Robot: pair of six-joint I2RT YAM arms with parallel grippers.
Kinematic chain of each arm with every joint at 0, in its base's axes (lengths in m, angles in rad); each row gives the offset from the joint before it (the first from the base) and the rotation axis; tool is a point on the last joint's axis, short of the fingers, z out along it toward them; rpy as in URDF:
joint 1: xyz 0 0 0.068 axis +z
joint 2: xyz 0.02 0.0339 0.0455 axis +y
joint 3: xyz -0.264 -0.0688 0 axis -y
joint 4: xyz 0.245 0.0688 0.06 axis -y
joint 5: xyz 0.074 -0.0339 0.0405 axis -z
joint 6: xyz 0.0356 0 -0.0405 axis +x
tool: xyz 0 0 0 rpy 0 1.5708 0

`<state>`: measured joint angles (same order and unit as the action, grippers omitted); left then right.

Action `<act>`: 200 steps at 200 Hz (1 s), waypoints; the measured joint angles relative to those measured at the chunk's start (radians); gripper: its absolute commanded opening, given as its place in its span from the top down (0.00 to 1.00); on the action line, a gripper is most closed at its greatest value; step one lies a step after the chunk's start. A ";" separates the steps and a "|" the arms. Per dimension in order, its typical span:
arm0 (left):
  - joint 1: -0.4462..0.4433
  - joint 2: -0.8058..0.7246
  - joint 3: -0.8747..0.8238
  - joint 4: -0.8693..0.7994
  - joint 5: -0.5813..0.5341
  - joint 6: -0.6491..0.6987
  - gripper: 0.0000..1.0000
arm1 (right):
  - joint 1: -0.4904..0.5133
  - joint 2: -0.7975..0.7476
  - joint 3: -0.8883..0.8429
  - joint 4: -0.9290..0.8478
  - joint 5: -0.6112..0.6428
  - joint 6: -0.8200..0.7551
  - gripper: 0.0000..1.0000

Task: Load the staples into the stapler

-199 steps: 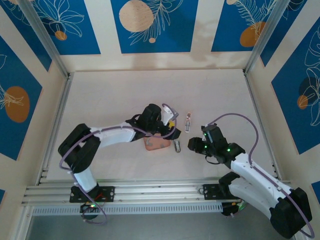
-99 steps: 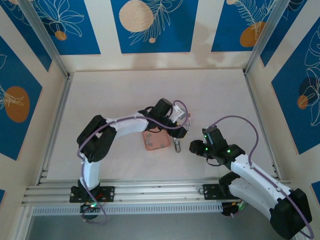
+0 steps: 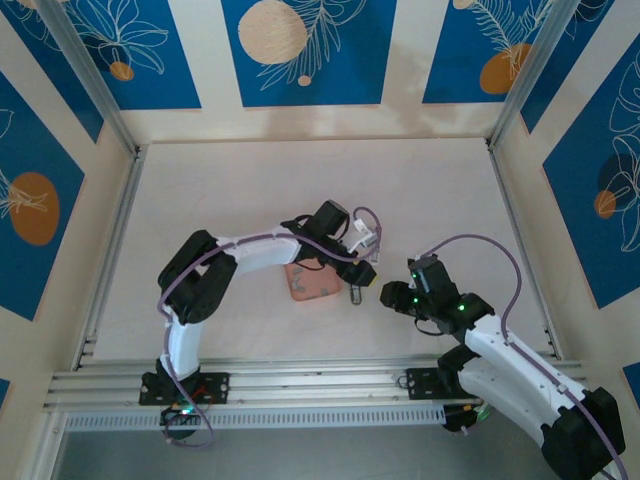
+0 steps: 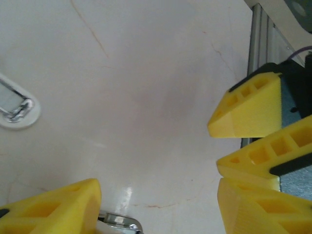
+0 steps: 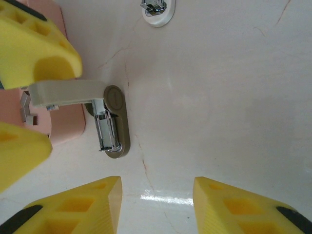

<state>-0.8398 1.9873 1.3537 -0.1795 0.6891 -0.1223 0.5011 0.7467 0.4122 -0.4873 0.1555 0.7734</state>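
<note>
The stapler (image 5: 115, 122) lies open on the table, a taupe oblong base with a silver metal channel (image 5: 106, 131); its pale lid (image 5: 68, 92) swings out toward the pink tray (image 5: 63, 124). In the top view the stapler (image 3: 353, 292) sits just right of that tray (image 3: 312, 284). My left gripper (image 3: 364, 257) is open, and its yellow fingers (image 5: 36, 46) straddle the lid without touching it. A tip of the metal part (image 4: 119, 223) shows by its own finger (image 4: 53, 209). My right gripper (image 5: 156, 204) is open and empty just short of the stapler. A small metal bit (image 5: 25, 113), possibly staples, lies at the tray's edge.
A white oblong piece with a metal clip (image 5: 157, 9) lies beyond the stapler, also seen at the left in the left wrist view (image 4: 14, 107). The right gripper's fingers (image 4: 248, 105) show close by. Rail (image 3: 300, 385) runs along the near edge.
My left arm has reached right from over the tray, so its gripper now hangs over the stapler and partly hides the white piece from above. The right gripper has crept slightly back.
</note>
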 measured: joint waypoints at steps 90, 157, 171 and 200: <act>-0.026 -0.125 -0.134 0.035 -0.022 -0.007 0.33 | -0.038 0.072 0.005 0.061 -0.114 -0.001 0.57; 0.051 -0.412 -0.437 0.285 -0.217 -0.134 0.32 | -0.037 0.327 0.128 0.134 -0.214 -0.015 0.57; 0.060 -0.429 -0.470 0.318 -0.240 -0.150 0.32 | -0.034 0.376 0.158 0.144 -0.227 -0.020 0.58; 0.064 -0.435 -0.514 0.380 -0.262 -0.180 0.32 | -0.025 0.478 0.185 0.175 -0.246 -0.024 0.67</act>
<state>-0.7761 1.5528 0.8398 0.2001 0.4274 -0.3019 0.4763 1.2243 0.5972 -0.3126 -0.0906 0.7490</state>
